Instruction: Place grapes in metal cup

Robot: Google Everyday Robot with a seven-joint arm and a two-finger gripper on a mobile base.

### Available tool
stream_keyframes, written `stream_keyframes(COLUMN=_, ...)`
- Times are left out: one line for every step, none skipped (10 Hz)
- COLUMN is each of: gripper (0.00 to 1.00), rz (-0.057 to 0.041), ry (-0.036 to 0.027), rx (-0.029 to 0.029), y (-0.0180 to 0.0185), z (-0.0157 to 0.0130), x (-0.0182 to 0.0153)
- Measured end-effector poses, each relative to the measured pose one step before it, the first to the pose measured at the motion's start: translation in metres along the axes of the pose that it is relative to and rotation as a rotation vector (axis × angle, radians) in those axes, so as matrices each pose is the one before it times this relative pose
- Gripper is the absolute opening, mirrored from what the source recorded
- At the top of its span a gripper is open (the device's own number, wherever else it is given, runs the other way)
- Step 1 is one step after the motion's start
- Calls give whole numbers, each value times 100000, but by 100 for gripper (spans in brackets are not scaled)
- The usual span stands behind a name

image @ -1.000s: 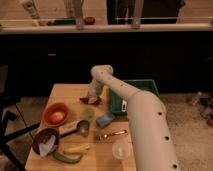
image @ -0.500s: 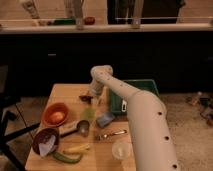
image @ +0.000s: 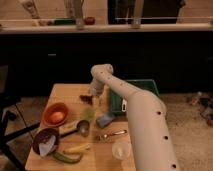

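The grapes (image: 86, 99), a small dark reddish bunch, lie on the wooden table (image: 65, 92) toward its far side. My gripper (image: 94, 98) hangs down from the white arm (image: 135, 107) right beside the grapes, at their right edge, low over the table. The metal cup (image: 83, 128), small and silver-grey, stands upright nearer the front, below a pale green cup (image: 89, 114). The gripper is well behind the metal cup.
An orange bowl (image: 55, 114) and a dark bowl (image: 45, 142) stand at the left. A banana (image: 77, 148) and a cucumber (image: 67, 158) lie at the front. A blue object (image: 106, 120), a spoon (image: 113, 134), a translucent cup (image: 121, 149) and a green tray (image: 134, 94) sit to the right.
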Motion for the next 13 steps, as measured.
stream_keyframes(gripper=80, rz=1747, ry=173, rx=613, y=-23, z=-227, x=433)
stream_keyframes(gripper=80, rz=1532, ry=134, rx=663, y=-46, z=-151, x=383)
stream_keyframes(gripper=80, rz=760, ry=82, rx=377, y=-41, z=-62, x=175)
stream_keyframes(gripper=80, rz=852, ry=4, rx=324, y=-33, z=2, x=91)
stream_keyframes(gripper=79, rz=707, ry=-19, rx=211, y=13, z=-55, x=173)
stream_keyframes(gripper=72, rz=548, ry=21, rx=184, y=23, z=-75, x=244)
stream_keyframes(gripper=60, rz=52, ry=-84, rx=33, y=12, z=17, x=35)
stream_keyframes(gripper=51, rz=-208, ry=-246, rx=-1, y=-3, z=37, x=-48)
stream_keyframes(gripper=41, rz=-658, ry=-220, rx=-48, y=52, z=40, x=94)
stream_keyframes(gripper=30, rz=-185, ry=-77, rx=160, y=20, z=-75, x=53)
stream_keyframes(gripper=21, rz=-150, ry=-70, rx=-5, y=0, z=-19, x=-9)
stream_keyframes(gripper=11, rz=-247, ry=-81, rx=-45, y=3, z=-26, x=-2)
stream_keyframes(gripper=4, rz=-117, ry=-41, rx=-12, y=0, z=-16, x=2)
